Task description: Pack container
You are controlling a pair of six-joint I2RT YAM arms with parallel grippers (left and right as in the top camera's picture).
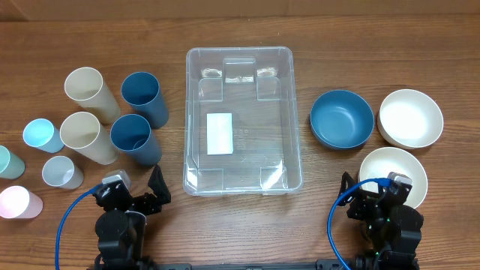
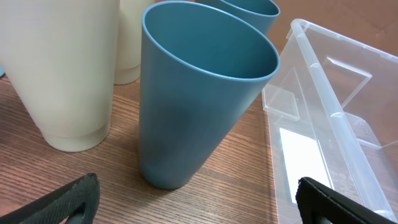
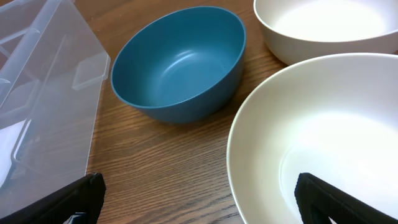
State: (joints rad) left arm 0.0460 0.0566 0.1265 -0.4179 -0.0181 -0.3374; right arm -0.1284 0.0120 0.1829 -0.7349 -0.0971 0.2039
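Note:
The clear plastic container (image 1: 240, 120) stands in the middle of the table, empty, with a white label (image 1: 220, 133) on its base. Its far left corner shows in the left wrist view (image 2: 329, 112), its right wall in the right wrist view (image 3: 43, 93). Two dark blue cups (image 1: 135, 139) (image 1: 143, 97) and two cream cups (image 1: 88, 137) stand left of it. My left gripper (image 1: 139, 196) is open and empty, just in front of the near blue cup (image 2: 186, 93). My right gripper (image 1: 371, 196) is open and empty, at the near rim of a cream bowl (image 3: 323, 143).
A blue bowl (image 1: 341, 118) and a second cream bowl (image 1: 409, 118) stand right of the container. Small pale cups, light blue (image 1: 41, 135), grey (image 1: 61, 172), pink (image 1: 19, 202) and green (image 1: 7, 161), stand at the far left.

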